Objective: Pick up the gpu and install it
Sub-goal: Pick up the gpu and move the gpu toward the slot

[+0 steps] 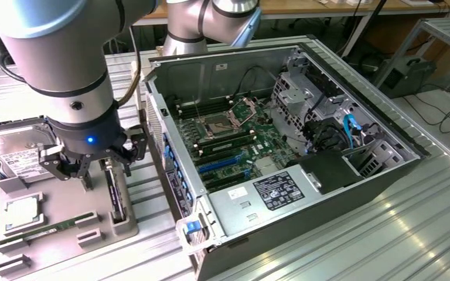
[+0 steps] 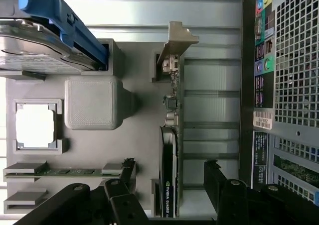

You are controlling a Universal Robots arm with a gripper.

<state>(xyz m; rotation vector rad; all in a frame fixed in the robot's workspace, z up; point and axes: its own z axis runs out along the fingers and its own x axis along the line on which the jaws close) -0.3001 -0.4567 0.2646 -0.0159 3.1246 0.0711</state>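
Wrist view gives me the gpu [image 2: 168, 185] standing on edge in its slot on the tray [image 2: 142, 110], with its bracket [image 2: 178, 38] at one end. My gripper [image 2: 169, 163] hangs above the tray, jaws spread wide, one on either side of the card, holding nothing. I judge the card light and stiff but fragile, so I'd pinch its flat faces mid-length, clear of the fan.
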